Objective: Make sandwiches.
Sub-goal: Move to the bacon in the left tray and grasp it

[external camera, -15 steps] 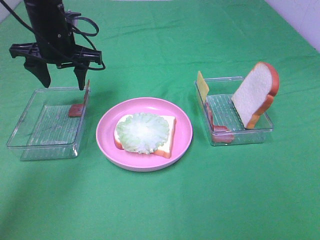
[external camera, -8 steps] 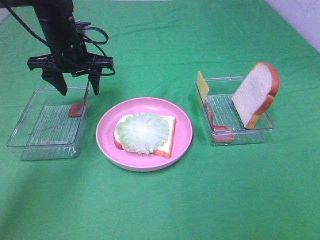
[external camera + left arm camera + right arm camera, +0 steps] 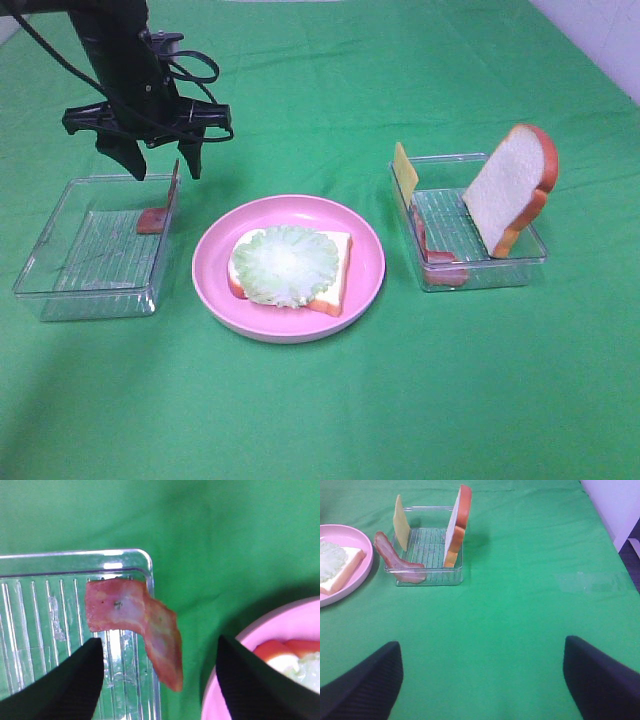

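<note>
On the pink plate [image 3: 205, 270] lies the started sandwich [image 3: 290, 265]: one white bread slice topped with pale green lettuce. A reddish bacon strip [image 3: 158, 218] leans on the right wall of the left clear tray [image 3: 60, 285]. My left gripper [image 3: 158, 168] hangs open just above it, a finger on either side, nothing held. The left wrist view shows the bacon strip [image 3: 135, 622] draped over the tray corner between the fingers [image 3: 65, 685]. My right gripper [image 3: 481, 642] is open and empty over bare cloth, out of the exterior high view.
The right clear tray [image 3: 520, 262] holds an upright bread slice [image 3: 510, 185], a yellow cheese slice [image 3: 404, 168] and a bacon strip [image 3: 440, 272]. The right wrist view shows the same tray [image 3: 427, 577]. Green cloth covers the table all around.
My left gripper has moved to the right, from over the left tray's back edge to above the bacon strip at its right wall. Nothing else has moved.
</note>
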